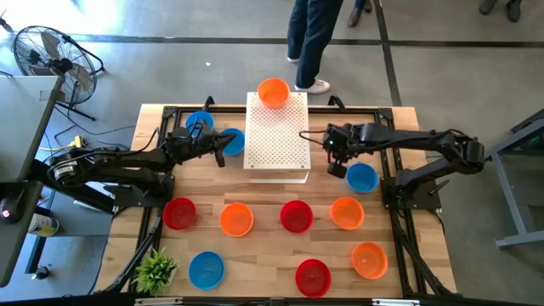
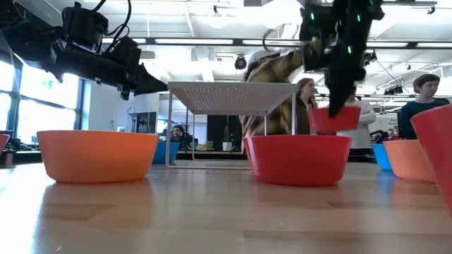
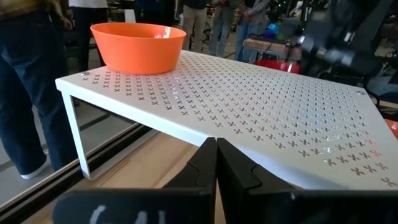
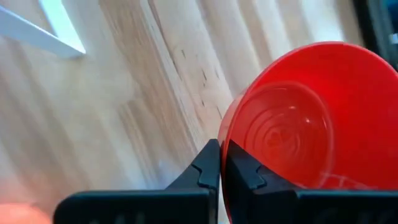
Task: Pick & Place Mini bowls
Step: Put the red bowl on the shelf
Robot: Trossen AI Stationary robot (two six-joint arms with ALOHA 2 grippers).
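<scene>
Your bench point(image 1: 272, 255) is pale wooden planking inside a black frame, on a grey concrete floor; a fan point(image 1: 51, 55) stands at the far left, a person's legs point(image 1: 310, 42) at the far edge, and more people show in the room beyond. The white perforated platform point(image 1: 276, 140) sits at the far middle with an orange bowl point(image 1: 273, 92) on its far edge. Your right pincer point(image 4: 219, 163) is closed on the rim of a red bowl point(image 4: 311, 118), just right of the platform beside a blue bowl point(image 1: 362, 178). Your left pincer point(image 3: 216, 163) is closed on nothing, at the platform's left side, near two blue bowls point(image 1: 229, 141). More red, orange and blue bowls point(image 1: 295, 216) lie across the near half; a small green plant point(image 1: 155, 270) sits at the near left.
</scene>
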